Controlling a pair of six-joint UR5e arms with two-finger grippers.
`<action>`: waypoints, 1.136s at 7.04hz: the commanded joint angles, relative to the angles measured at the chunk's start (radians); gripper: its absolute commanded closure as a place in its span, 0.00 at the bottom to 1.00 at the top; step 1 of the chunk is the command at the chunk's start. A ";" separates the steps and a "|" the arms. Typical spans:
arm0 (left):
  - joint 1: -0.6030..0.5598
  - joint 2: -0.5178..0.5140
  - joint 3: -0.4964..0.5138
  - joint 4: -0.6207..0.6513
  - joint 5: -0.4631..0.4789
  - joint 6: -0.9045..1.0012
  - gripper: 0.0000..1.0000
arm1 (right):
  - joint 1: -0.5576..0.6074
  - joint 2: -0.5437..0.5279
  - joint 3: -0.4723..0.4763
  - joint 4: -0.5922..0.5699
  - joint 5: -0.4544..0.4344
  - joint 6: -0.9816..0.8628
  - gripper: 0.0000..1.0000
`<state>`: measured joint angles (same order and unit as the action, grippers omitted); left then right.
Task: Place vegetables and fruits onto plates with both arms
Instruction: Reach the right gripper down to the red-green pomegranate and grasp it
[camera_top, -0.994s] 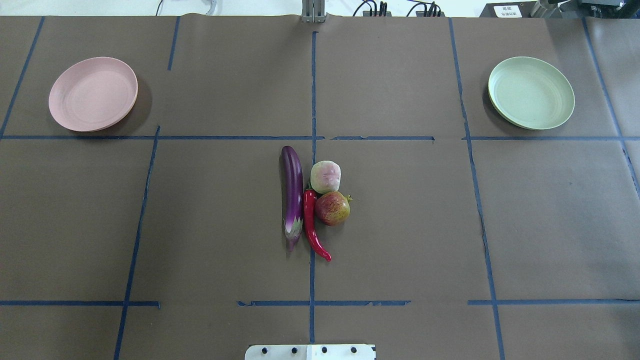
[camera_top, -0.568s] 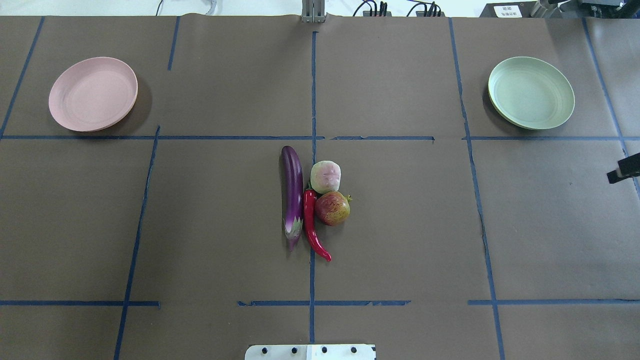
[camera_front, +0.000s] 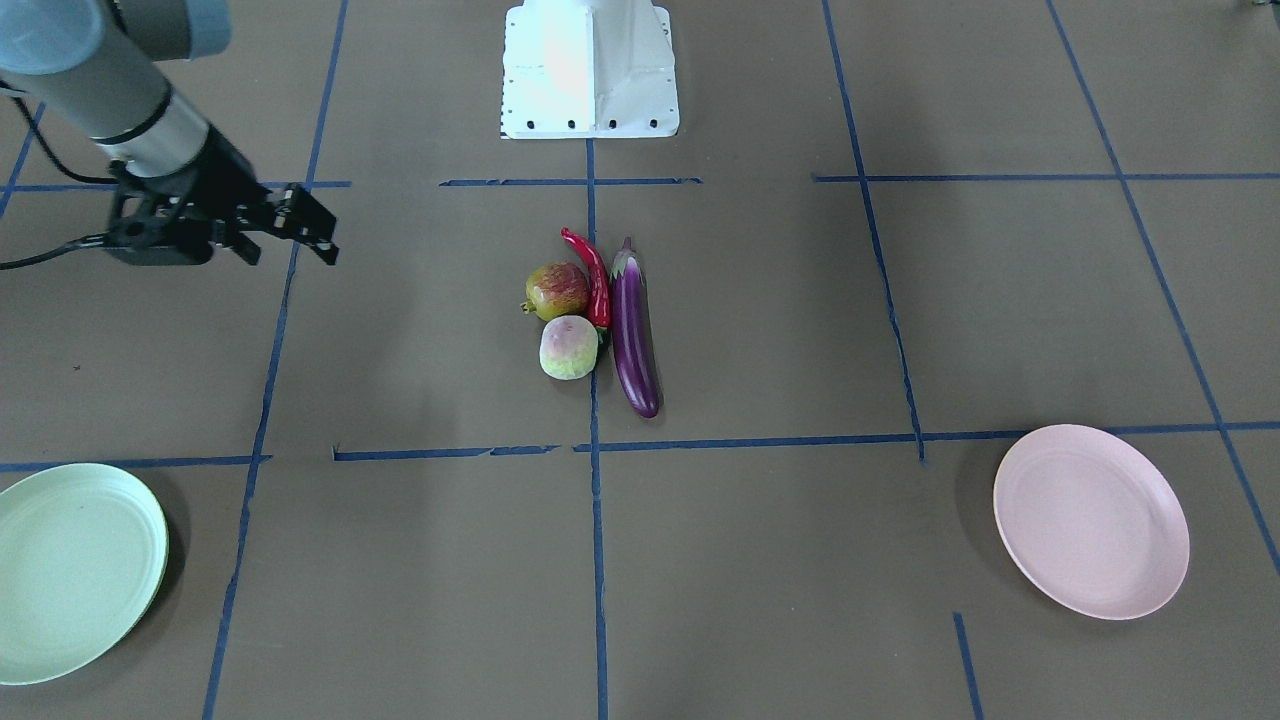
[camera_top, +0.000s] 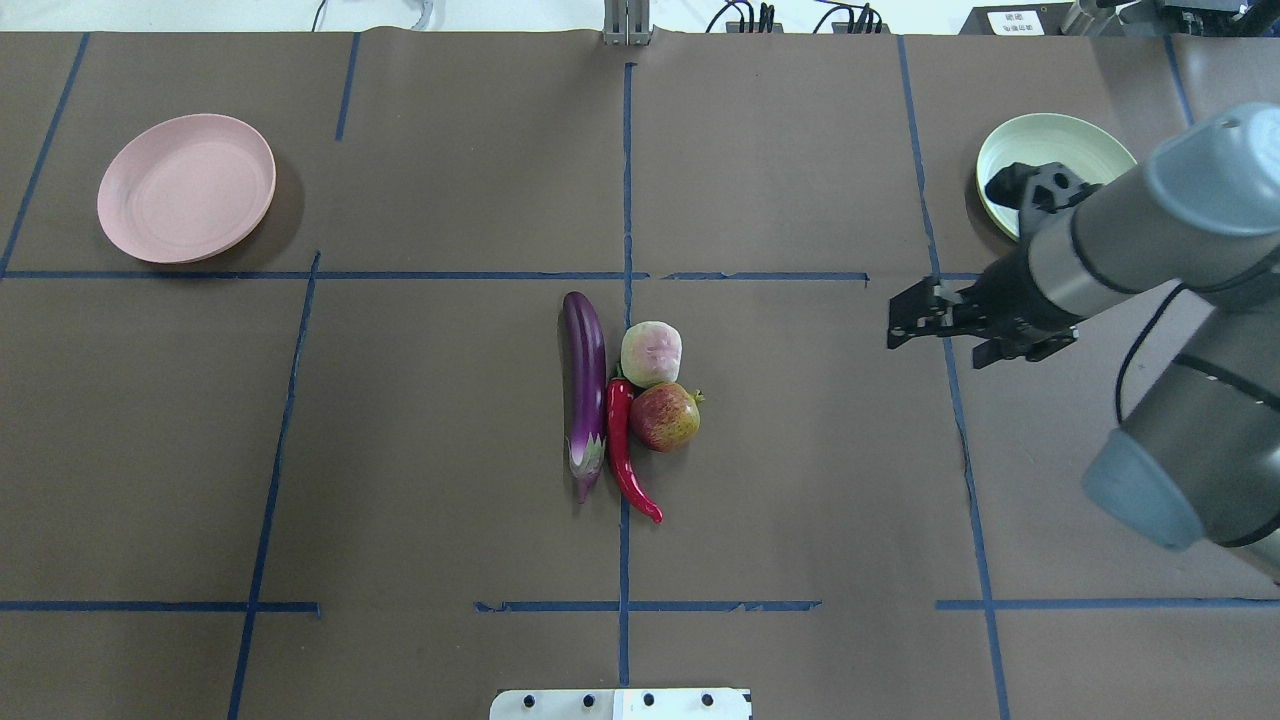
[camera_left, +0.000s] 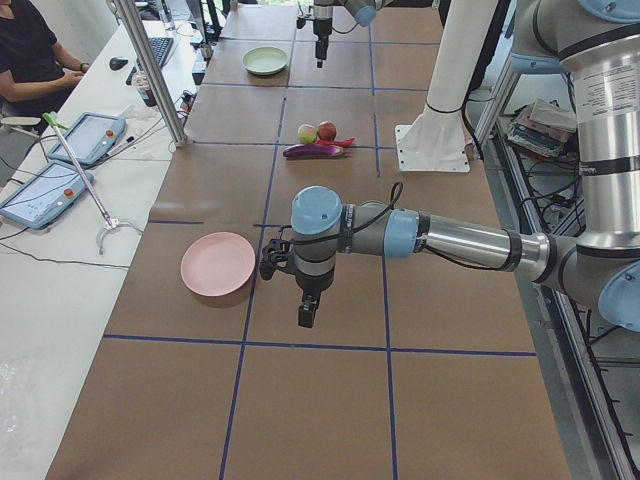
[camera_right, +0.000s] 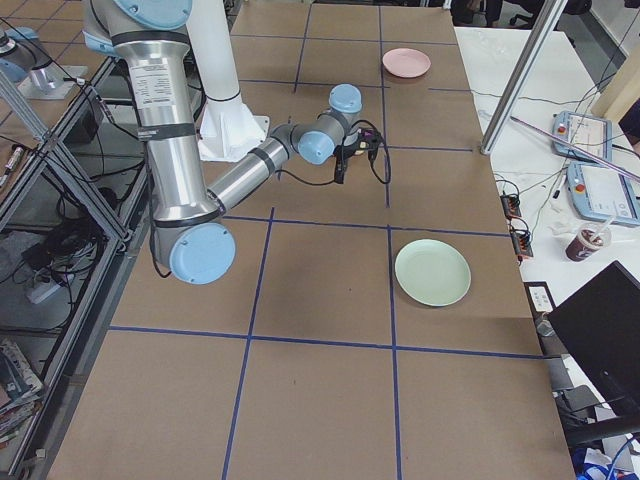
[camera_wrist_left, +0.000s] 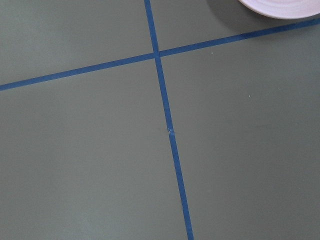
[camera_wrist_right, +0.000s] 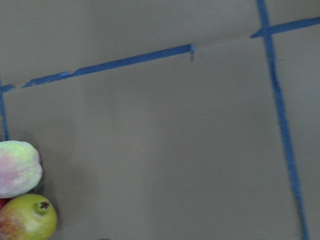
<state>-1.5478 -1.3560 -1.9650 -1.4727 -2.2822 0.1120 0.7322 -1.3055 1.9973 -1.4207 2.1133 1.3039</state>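
Veg + fruit are all lying bunched mid counter (camera_top: 400, 480), none on a plate. The eggplant (camera_top: 585, 385) is lying lengthwise w/ the chili (camera_top: 622, 440) touching it. The peach-like fruit (camera_top: 652, 352) and pomegranate-like fruit (camera_top: 664, 417) are sitting against the chili's other side, touching each other.

R gripper (camera_top: 905, 322) is hanging over bare counter btwn the bunch and the green plate (camera_top: 1085, 135), well apart from the fruit. Its wrist cam is catching both fruits only at the lower-left corner. Its jaws are wide apart.

L gripper (camera_left: 307, 315) is pointing down just beside the pink plate (camera_top: 186, 188), far from the bunch. Its jaws: can't tell if apart or together.
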 joint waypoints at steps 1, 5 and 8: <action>0.000 0.000 0.003 0.000 0.000 0.001 0.00 | -0.189 0.220 -0.055 -0.125 -0.186 0.298 0.00; 0.000 0.002 -0.003 0.002 0.000 0.002 0.00 | -0.287 0.393 -0.287 -0.158 -0.366 0.592 0.01; 0.000 0.002 -0.002 0.000 0.000 0.003 0.00 | -0.316 0.408 -0.310 -0.161 -0.368 0.595 0.01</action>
<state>-1.5478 -1.3545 -1.9670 -1.4724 -2.2825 0.1149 0.4275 -0.9060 1.7037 -1.5808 1.7473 1.8969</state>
